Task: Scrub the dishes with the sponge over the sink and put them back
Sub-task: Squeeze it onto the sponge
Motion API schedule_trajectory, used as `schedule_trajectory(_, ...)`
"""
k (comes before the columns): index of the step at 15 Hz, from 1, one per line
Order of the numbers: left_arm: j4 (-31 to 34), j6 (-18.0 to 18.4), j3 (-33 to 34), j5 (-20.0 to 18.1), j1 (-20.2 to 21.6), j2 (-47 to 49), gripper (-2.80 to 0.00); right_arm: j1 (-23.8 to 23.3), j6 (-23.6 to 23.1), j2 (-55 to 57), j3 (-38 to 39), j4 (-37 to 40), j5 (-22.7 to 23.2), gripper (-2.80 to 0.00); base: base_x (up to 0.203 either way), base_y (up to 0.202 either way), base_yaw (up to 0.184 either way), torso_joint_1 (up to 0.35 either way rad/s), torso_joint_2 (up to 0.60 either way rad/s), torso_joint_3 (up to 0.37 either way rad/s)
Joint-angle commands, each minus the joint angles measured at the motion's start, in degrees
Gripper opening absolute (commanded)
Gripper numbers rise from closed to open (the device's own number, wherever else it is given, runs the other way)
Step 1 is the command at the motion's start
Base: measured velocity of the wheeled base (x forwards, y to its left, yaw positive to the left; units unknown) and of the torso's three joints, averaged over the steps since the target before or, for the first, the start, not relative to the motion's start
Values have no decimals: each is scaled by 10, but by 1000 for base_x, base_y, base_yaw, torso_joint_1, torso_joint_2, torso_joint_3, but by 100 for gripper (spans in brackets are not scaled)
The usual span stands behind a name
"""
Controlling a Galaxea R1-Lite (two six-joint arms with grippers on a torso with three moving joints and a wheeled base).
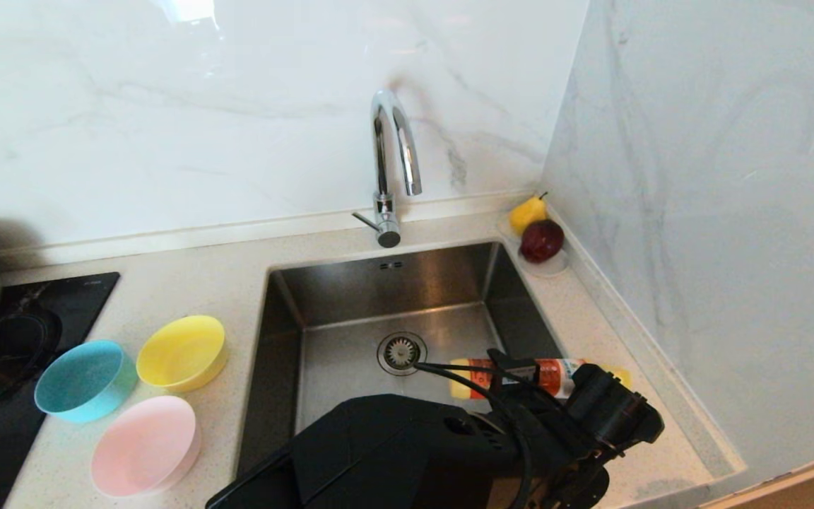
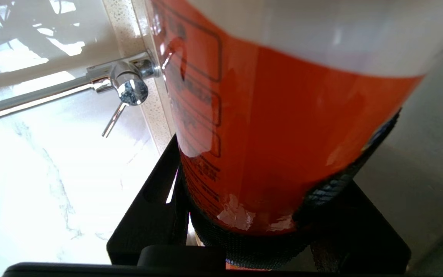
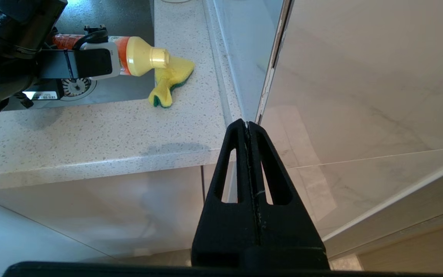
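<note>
The sponge (image 3: 170,82) lies on the counter (image 1: 237,283) just off the sink's (image 1: 393,297) right rim, at about four o'clock from the drain (image 1: 401,353) in the head view. There it is almost wholly hidden behind the left arm, and only the right wrist view shows it plainly. It is bent and crumpled, yellow side up with a sliver of green at its edges (its long axis is hard to judge in that state).

The left gripper (image 1: 520,375) is clamped about half wide round an orange-labelled bottle (image 1: 513,377), which lies level over the sink's right edge. The bottle's long axis runs from nine to three o'clock across the head view, and its yellow cap (image 3: 159,57) is right at the sponge. Whether they touch I cannot tell. In the left wrist view the bottle fills most of the picture, cut off at the top.

The yellow bowl (image 1: 182,352), blue bowl (image 1: 84,379) and pink bowl (image 1: 145,445) sit close together on the counter at nine o'clock from the sink, all mouths up.

The right gripper (image 3: 250,129) hangs parked below the counter edge, fingers pressed together, holding nothing.
</note>
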Motion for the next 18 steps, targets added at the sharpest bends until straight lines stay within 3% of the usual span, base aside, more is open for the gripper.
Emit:
schedule_trajectory(1, -2, 5, 0, 4, 0, 5, -280, 0, 0, 1, 0, 0, 0, -280, 0, 0, 0, 0, 0, 0)
schedule_trajectory(18, -5, 6, 0, 13, 0, -2, -280, 0, 0, 1, 0, 0, 0, -280, 0, 0, 0, 0, 0, 0)
